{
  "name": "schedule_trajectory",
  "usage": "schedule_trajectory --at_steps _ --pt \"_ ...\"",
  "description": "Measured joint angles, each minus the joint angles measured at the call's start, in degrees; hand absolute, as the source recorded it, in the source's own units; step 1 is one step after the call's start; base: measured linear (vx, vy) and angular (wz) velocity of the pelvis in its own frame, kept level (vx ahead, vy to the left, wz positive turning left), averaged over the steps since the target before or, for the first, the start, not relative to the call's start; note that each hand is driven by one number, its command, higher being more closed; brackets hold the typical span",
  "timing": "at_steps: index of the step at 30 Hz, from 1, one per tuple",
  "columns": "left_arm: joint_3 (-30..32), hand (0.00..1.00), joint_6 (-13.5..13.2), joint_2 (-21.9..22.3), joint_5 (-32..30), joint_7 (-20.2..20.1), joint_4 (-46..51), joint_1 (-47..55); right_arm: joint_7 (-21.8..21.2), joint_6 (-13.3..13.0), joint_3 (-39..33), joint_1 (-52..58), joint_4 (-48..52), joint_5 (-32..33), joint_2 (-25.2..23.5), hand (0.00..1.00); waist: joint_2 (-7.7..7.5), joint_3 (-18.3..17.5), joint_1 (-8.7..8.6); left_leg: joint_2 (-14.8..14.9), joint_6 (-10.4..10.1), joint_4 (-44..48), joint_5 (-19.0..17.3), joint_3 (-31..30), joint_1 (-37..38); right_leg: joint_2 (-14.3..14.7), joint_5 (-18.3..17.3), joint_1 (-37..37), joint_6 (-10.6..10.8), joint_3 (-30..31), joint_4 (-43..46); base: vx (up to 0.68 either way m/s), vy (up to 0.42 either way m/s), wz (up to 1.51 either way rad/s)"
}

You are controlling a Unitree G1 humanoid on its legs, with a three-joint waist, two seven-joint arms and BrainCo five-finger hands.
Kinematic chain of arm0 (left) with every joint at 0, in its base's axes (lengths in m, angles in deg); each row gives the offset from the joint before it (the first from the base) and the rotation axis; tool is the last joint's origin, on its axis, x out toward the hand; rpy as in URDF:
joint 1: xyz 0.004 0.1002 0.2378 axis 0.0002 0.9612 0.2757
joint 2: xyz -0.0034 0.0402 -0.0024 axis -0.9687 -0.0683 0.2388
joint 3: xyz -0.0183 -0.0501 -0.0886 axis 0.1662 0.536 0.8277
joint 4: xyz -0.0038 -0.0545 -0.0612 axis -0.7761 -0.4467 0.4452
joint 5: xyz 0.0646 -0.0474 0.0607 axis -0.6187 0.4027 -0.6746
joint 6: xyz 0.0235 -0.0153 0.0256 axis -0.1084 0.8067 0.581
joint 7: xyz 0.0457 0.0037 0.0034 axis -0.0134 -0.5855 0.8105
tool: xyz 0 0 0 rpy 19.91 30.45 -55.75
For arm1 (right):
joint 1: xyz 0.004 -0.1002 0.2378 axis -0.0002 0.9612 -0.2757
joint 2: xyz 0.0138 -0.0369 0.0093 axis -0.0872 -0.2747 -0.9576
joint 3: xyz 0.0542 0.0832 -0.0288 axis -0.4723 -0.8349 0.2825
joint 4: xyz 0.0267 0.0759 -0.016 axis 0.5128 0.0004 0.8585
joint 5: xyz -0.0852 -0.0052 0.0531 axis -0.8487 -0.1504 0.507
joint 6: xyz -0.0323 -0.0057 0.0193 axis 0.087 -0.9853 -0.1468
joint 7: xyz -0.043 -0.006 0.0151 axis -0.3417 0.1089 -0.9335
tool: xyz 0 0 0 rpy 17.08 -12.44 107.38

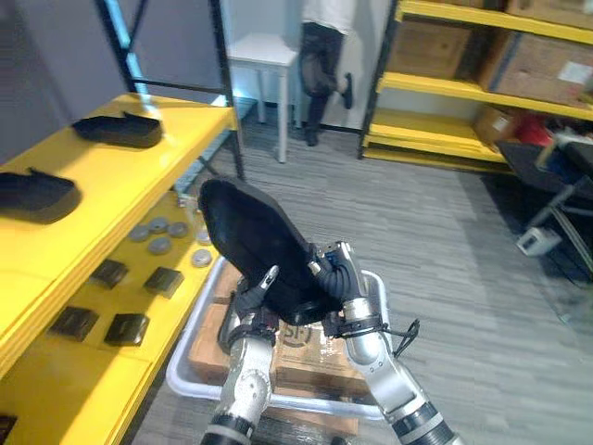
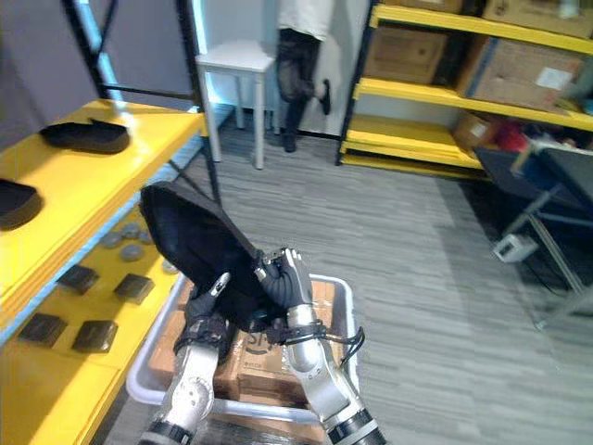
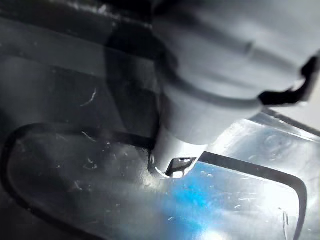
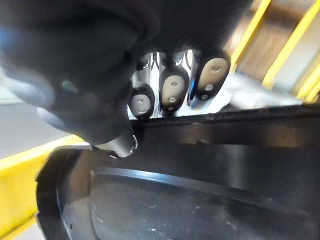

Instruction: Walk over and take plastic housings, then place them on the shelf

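Housing (image 1: 248, 236) gripped between left hand (image 1: 252, 300) and right hand (image 1: 341, 284), fingers curled over its edge.

The housing (image 1: 259, 246) is black plastic: matt outside, glossy and finely scratched inside. Beside the housing the shelf (image 1: 120, 195) looks smooth, painted yellow. Under the housing, a pale plastic tub (image 1: 176, 375) holds brown cardboard boxes (image 1: 301, 362).

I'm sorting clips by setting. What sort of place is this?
Likely a warehouse or stockroom: yellow racks hold cardboard boxes, and black housings lie on a yellow shelf.
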Motion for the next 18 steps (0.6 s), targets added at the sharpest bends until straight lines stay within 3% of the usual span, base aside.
schedule_trajectory --at_steps 3,5,6,7,8,10,11,12,14,16,18 --pt "2.91 1.0 0.06 -1.38 -5.21 0.15 6.03 4.13 -1.62 -1.35 1.63 0.14 -0.64 2.0 -1.48 1.0 0.38 0.19 2.52 -1.04 -0.89 -0.27 1.57 -7.8 -1.78 -0.43 -1.5 2.81 -0.07 -7.53 0.01 -0.08 -0.04 1.39" --pt "4.22 1.0 0.07 -1.66 -7.57 0.26 7.79 5.09 -2.26 -1.9 1.72 -0.19 -1.53 2.91 -1.78 1.0 1.15 0.53 3.15 -0.01 -0.83 -1.94 1.55 -6.69 -3.11 -1.02 -2.76 4.42 -0.11 -13.67 0.16 -0.08 -0.09 1.72" --pt "4.79 1.0 0.07 -1.63 -9.39 0.59 8.69 5.77 -2.87 -2.22 1.69 -0.7 -2.22 3.84 -1.5 1.0 1.45 0.48 3.23 2.1 1.19 -3.23 1.99 0.22 -4.02 -1.56 -3.57 5.05 0.47 -17.89 0.34 -0.04 -0.079 1.69" --pt "5.28 1.0 0.07 -1.55 -10.54 0.99 9.03 6.07 -3.46 -2.29 1.76 -1.76 -3.11 4.02 -0.94 1.0 1.51 0.43 3.63 4.77 4.65 -3.08 2.2 11.26 -5.47 -2.3 -4.22 5.26 1.14 -21.14 0.46 -0.03 -0.056 1.59" --pt "5.58 1.0 0.07 -1.54 -10.91 1.03 9.05 6.2 -4.02 -2.28 1.82 -2.32 -3.46 4.09 -0.82 1.0 1.72 0.53 3.76 6.26 5.58 -2.71 1.8 17.7 -5.96 -2.73 -4.27 5.31 1.21 -22.57 0.39 -0.02 0.009 1.41" --pt "6.02 1.0 0.11 -0.98 -12.37 1.06 9.11 6.48 -4.72 -2.21 2.62 -3.29 -3.64 5.22 1.09 1.0 3.22 0.46 3.58 10.51 5.6 -2.16 1.7 37.87 -6.94 -4.44 -4.63 5.55 2.07 -27.56 0.33 0.05 0.084 1.29" --pt "6.06 1.0 0.26 -1.06 -12.43 1.06 9.24 6.73 -4.88 -2.17 2.77 -3.28 -3.62 5.34 1.32 1.0 3.55 0.32 3.46 10.7 4.89 -2.28 2.2 40.03 -7.0 -4.76 -4.69 5.87 2.43 -28.44 0.35 0.11 0.142 1.14" --pt "6.42 1.0 0.77 -1.18 -12.69 1.06 10.3 7.47 -5.49 -1.89 2.89 -3.26 -3.15 6.09 1.27 1.0 4.07 0.1 3.22 10.49 2.35 -2.81 4.14 40.64 -7.12 -5.36 -4.76 6.72 3.23 -30.63 0.5 0.11 0.122 0.76" --pt "6.92 1.0 1.12 -1.43 -13.62 1.07 12.6 8.68 -6.36 -1.44 3.32 -3.13 -2.04 6.2 1.01 1.0 4.27 0.0 3.63 9.22 1.86 -3.27 8.31 38.07 -7.09 -6.55 -5.63 8.22 4.65 -32.89 2.08 0.2 0.144 0.66" --pt "7.39 1.0 1.62 -2.24 -15.12 1.07 13.94 8.99 -6.93 -1.42 3.32 -2.9 -1.75 7.36 0.52 1.0 3.71 -0.37 3.96 6.69 2.18 -3.18 9.88 36.85 -6.69 -11.04 -8.08 8.67 6.03 -34.95 8.37 0.26 0.181 0.75" --pt "7.55 1.0 1.89 -3.37 -17.01 1.08 14.64 8.92 -7.62 -1.18 3.19 -2.56 -1.81 9.4 0.28 1.0 3.84 -0.4 3.74 1.77 4.22 -2.98 8.48 33.69 -5.18 -20.69 -9.47 8.08 5.91 -35.8 24.24 0.38 0.34 1.01"
